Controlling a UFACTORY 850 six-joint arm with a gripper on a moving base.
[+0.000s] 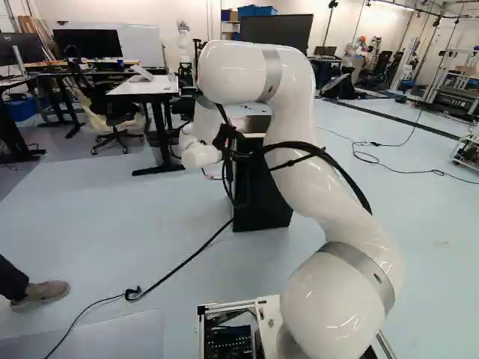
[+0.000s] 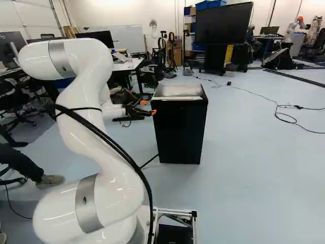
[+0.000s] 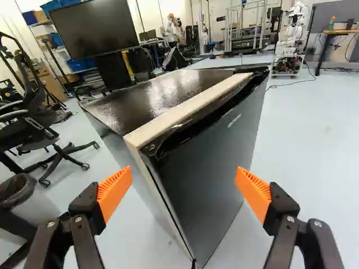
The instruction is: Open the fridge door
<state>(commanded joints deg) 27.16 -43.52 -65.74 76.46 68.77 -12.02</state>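
A small black fridge [image 2: 180,127] stands on the floor ahead of the base, its shiny top showing. My gripper [image 2: 147,113] is level with its upper part, at its left side in the right base view. In the wrist view the gripper [image 3: 184,188] stands wide open, orange pads apart and nothing gripped. Ahead of it is the fridge door [image 3: 210,162], which looks shut, with a pale strip along its upper edge. A fridge corner points toward the gripper. In the left base view the arm partly hides the fridge [image 1: 260,194].
A white desk [image 1: 146,86] and an office chair [image 1: 112,112] stand beyond the fridge. A bin [image 3: 28,202] is beside it. A cable [image 1: 187,260] crosses the floor. Another robot [image 3: 289,42] stands farther off. A person's shoe [image 1: 41,293] is left of the base.
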